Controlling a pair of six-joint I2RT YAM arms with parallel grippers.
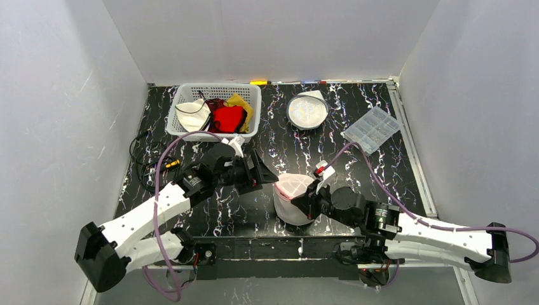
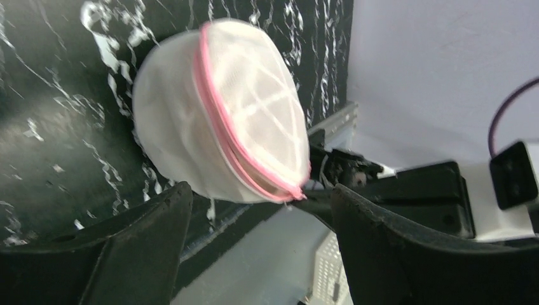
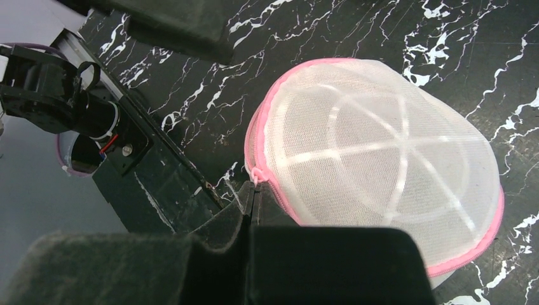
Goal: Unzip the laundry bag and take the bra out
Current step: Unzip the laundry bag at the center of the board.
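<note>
No text, label, brand, number or sign can be read in any view. The small yellow patch [image 1: 171, 164] on the coiled black cable, at about 9 o'clock on the surface [image 1: 279, 136], and the red-and-white piece [image 1: 323, 169] on the right arm [image 1: 438, 235], near the centre, are too small to read.

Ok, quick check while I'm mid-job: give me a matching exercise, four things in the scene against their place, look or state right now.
Things:
1. left gripper
2. right gripper
3. laundry bag
4. basket

Descriptions:
A. far left, clothes inside
B. open, holding nothing
C. shut on the bag's edge
D. white mesh, pink zip

Pairs: 1-B, 2-C, 3-D, 4-A
</note>
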